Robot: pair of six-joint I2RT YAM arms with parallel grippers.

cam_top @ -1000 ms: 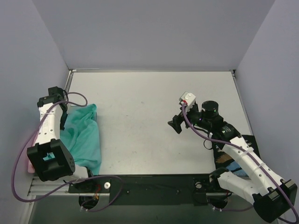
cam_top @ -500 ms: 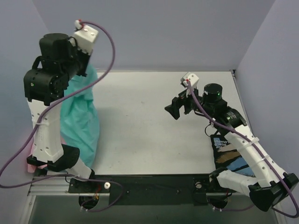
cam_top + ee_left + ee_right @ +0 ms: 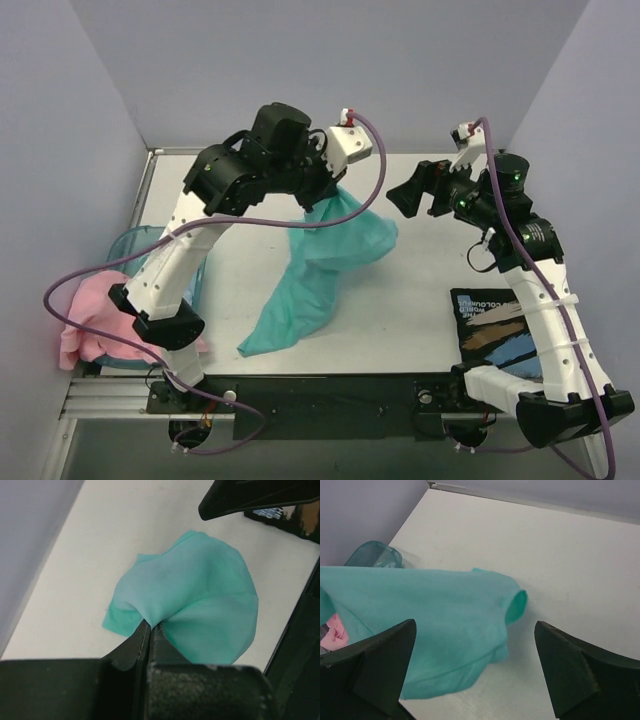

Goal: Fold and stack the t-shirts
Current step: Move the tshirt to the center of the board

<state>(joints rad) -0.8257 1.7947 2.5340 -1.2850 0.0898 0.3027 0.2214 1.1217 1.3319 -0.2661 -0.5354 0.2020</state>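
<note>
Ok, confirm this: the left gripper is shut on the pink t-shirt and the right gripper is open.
Not the pink one. The left wrist view shows the left gripper shut on the teal-green t-shirt; the pink t-shirt lies at the blue tub on the left in the top view. The right gripper is open, as said.

Top external: fixed high behind both bases, looking down over the whole table [image 3: 440, 270].
Left wrist: close, sighting along the left pincer [image 3: 150, 626] onto the teal shirt [image 3: 200, 595] pinched at its tips.
Right wrist: sighting out through the spread right pincer [image 3: 475, 625]; same shirt just ahead.
</note>
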